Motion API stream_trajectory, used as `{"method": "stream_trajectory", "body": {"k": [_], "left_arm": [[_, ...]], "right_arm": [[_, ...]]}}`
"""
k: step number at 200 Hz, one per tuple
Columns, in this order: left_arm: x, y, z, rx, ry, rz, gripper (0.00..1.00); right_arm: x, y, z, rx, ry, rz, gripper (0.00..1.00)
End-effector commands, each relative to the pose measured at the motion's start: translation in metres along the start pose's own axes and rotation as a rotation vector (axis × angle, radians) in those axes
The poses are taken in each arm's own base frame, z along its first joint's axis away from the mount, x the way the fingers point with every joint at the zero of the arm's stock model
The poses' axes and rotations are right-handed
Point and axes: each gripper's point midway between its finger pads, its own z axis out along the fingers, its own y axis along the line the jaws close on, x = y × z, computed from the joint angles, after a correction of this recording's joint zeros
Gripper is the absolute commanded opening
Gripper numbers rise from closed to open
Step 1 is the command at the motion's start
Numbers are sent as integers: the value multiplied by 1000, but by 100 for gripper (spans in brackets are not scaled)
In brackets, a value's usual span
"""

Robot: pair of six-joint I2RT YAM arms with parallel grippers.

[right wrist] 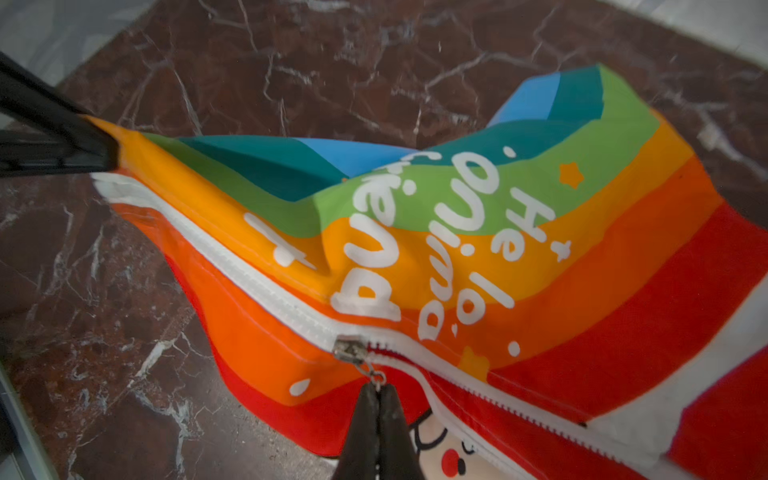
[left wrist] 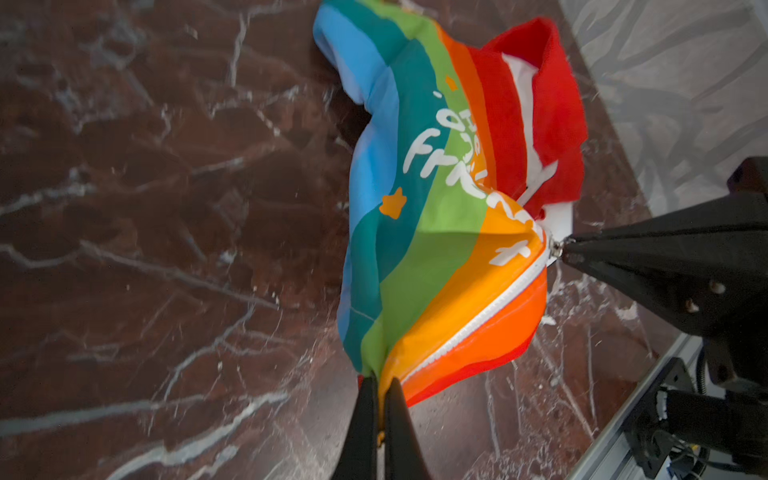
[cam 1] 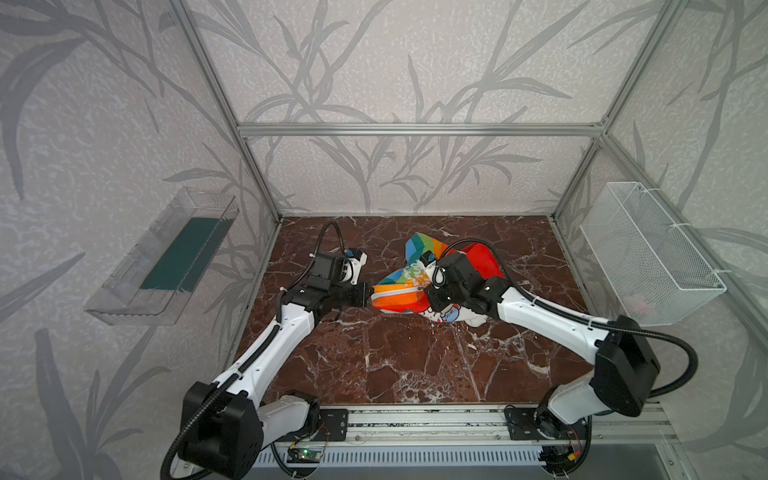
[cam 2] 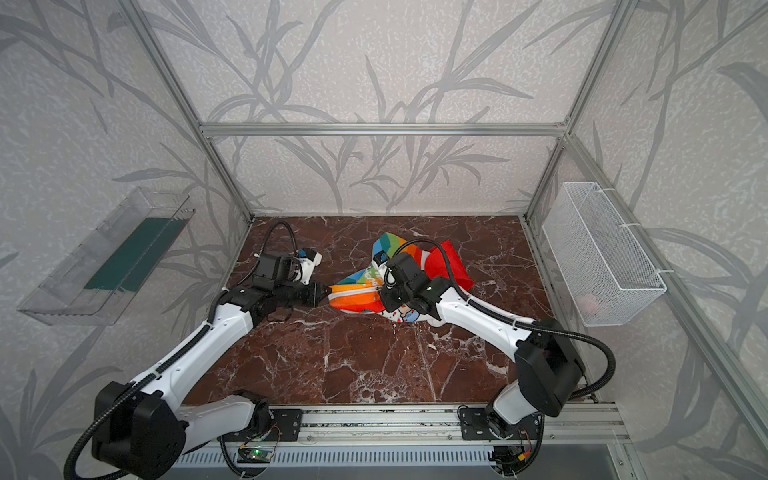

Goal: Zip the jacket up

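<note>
The jacket (cam 1: 399, 286) is seen bunched on the brown marbled table (cam 1: 415, 365), toward its far middle, between the two arms. Its lower corner is pinched by the left gripper (left wrist: 380, 384), whose jaws are clenched on the orange fabric just beside the zipper (right wrist: 249, 274). The ring pull (right wrist: 376, 376) is clamped by the right gripper (right wrist: 379, 392), closed tight on it. The zipper is joined from the left gripper's end up to the slider (right wrist: 349, 349); past the slider the two rows of teeth are parted. The red hood (left wrist: 557, 108) is found at the end away from the left gripper
</note>
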Motion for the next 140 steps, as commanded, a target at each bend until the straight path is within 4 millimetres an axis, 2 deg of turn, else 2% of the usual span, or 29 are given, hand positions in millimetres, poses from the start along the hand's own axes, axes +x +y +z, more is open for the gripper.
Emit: {"method": "stream_trajectory", "body": {"k": [1,20,31,50,101,140], "left_arm": [[1,19,-7,-90,-12,59,0],[7,36,-10,-167,24,81,0],[9,52,-15,-257,47,57,0],[12,66,-21,-314,65,60,0],[13,85,-28,-332,55,-25,0],[14,92,-30,-339,51,-42,0]], "right_arm": [[-12,-3,-2,8,-24,75,0],[2,-12,-2,56,17,92,0],[7,-17,-6,78,15,95,0],[13,-26,-12,129,20,91,0],[23,-58,-26,247,57,119,0],[31,-80,-35,330,78,149,0]]}}
